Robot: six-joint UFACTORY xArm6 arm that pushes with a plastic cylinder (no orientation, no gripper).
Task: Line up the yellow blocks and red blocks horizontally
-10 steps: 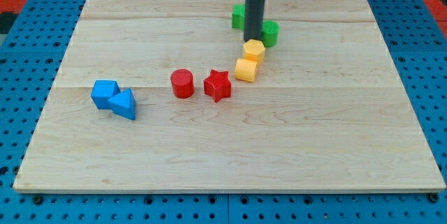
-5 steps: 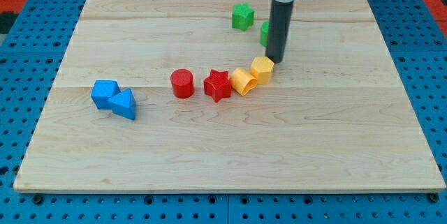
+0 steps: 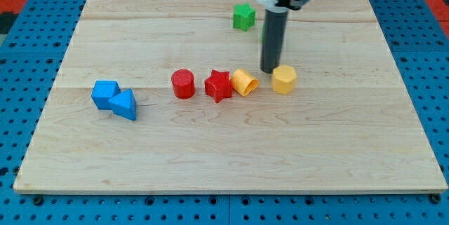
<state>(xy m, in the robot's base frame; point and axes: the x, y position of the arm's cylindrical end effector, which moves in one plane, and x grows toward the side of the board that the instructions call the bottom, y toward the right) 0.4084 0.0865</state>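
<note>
A red cylinder (image 3: 183, 83), a red star (image 3: 218, 85), a yellow block (image 3: 244, 82) and a yellow hexagonal block (image 3: 283, 79) lie in a rough row across the middle of the wooden board (image 3: 224, 148). The red star and the first yellow block touch. The hexagonal block sits apart at the row's right end. My tip (image 3: 269, 70) stands just above the gap between the two yellow blocks, close to the hexagonal one's upper left edge.
A green star block (image 3: 243, 16) lies near the view's top. A second green block is almost hidden behind my rod. A blue cube (image 3: 105, 93) and a blue triangular block (image 3: 124, 104) touch at the view's left.
My tip moved away from the green blocks. The two yellow blocks moved from a stacked diagonal down into the row; the hexagonal one slid right and down, away from the other.
</note>
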